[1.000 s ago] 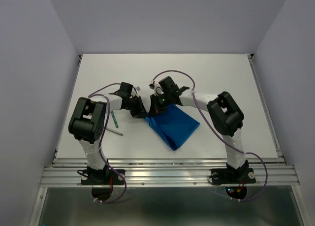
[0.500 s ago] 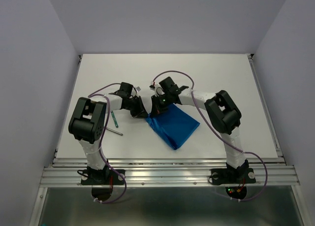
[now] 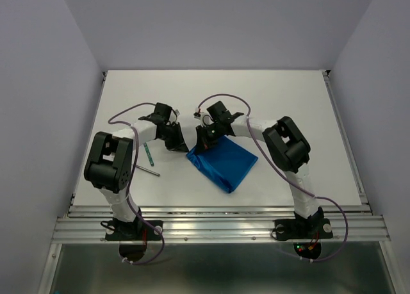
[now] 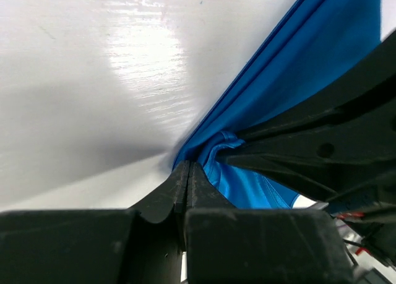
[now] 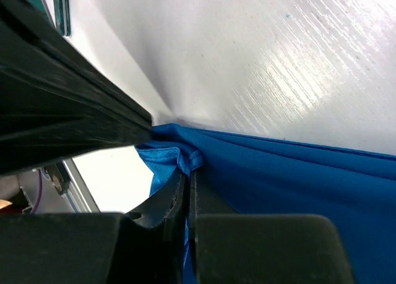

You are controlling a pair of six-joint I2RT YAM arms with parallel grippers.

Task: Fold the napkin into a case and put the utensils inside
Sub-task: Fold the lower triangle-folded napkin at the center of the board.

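**Item:** napkin (image 3: 224,167), blue, folded to a slanted oblong. It lies at the middle of the counter (image 3: 288,102), between the arms.

**Handling:** soft, light and limp. The layers would likely slide apart and sag if lifted by one point (no stiffness to push against).

**Hold:** best at a corner or folded edge, with all layers pinched together.

**Left tool** (image 4: 187,171): clenched on the far-left corner's edge.

**Right tool** (image 5: 187,176): clenched on a bunched tuck of the same corner, just beside the left tool.

**Utensils** (image 3: 149,155): left of the napkin, apart from it, not yet cased.
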